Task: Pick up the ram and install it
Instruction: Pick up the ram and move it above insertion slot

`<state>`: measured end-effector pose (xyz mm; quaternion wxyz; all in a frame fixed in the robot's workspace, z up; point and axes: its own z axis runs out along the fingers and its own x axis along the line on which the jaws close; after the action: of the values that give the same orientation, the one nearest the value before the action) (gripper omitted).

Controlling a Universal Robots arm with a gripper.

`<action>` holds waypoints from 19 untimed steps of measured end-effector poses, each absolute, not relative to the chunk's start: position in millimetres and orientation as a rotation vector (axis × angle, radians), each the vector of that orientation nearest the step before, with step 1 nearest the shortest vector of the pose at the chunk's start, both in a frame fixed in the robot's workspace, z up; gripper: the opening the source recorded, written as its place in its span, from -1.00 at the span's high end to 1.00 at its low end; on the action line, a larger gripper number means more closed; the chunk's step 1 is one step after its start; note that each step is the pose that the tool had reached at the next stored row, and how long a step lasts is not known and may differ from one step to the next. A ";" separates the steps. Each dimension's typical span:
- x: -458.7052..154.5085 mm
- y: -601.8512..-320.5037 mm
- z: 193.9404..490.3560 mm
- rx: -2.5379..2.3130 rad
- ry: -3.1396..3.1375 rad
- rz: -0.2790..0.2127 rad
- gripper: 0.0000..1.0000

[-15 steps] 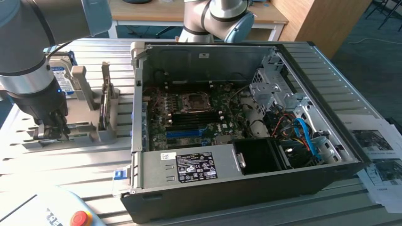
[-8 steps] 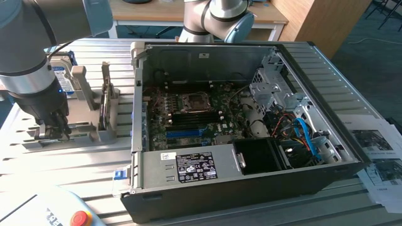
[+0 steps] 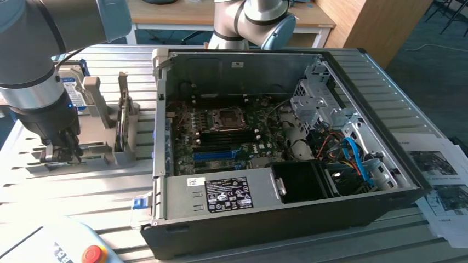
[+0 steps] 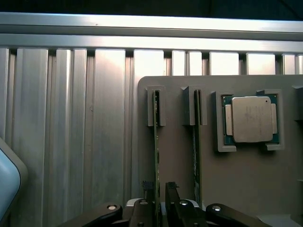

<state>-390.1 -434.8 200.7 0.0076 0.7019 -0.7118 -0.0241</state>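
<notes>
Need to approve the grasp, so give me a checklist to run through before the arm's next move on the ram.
1. Gripper open: ok, jaws stand apart.
2. Ram between the jaws: ok, its edge runs between them.
3. Ram gripped: not ok, jaws not closed on it.
4. Ram upright in its holder slot: ok.
5. Second stick apart from the gripper: ok.
6. Memory slots in the open computer case free: ok, they look empty.
</notes>
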 end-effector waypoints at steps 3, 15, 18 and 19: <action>-390.1 -434.8 200.7 2.195 -2.226 -0.076 0.53; -390.1 -434.0 200.7 2.194 -2.225 -0.074 0.76; -390.1 -434.0 200.6 2.194 -2.225 -0.074 0.76; -390.1 -434.0 200.7 2.194 -2.225 -0.074 0.76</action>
<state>-390.1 -434.0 200.7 0.0079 0.7019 -0.7118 -0.0238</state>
